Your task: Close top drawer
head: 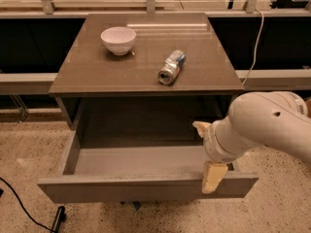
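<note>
Gripper [204, 155]: fingers spread apart, one each side of the front panel's top edge.
Top drawer [141, 188]: pulled out; near finger [213, 176] overlaps its front panel.
Far finger [200, 127]: over the drawer's interior.
Can [171, 68], bowl [118, 39]: on the cabinet top [204, 57], well beyond the fingers.

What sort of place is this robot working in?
Probably an office or lab test area: a grey cabinet with its top drawer pulled out, a white bowl and a can on top, and a speckled floor. The gripper hangs open at the drawer's front panel.
</note>
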Controlling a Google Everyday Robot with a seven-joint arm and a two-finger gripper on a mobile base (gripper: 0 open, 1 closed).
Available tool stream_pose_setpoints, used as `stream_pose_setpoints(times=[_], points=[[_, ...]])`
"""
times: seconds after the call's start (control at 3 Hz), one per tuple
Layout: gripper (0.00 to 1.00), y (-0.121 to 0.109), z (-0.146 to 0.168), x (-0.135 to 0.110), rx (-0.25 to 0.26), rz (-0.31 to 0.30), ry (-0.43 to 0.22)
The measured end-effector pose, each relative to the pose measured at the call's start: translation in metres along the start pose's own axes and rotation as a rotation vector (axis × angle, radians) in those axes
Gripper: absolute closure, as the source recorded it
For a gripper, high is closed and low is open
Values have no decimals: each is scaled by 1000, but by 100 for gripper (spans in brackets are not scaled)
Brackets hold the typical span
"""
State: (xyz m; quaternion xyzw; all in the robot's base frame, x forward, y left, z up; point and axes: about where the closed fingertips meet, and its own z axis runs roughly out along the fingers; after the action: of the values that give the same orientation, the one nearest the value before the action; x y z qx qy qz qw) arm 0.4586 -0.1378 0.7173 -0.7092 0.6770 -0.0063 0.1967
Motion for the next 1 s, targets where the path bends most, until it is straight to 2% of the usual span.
stream_pose_setpoints(times=[0.33, 0.67, 1.0], points=[[15, 4, 20, 5, -23, 3, 9], [39, 6, 35, 4, -39, 0, 15], [54, 2, 42, 1, -47, -9, 17]])
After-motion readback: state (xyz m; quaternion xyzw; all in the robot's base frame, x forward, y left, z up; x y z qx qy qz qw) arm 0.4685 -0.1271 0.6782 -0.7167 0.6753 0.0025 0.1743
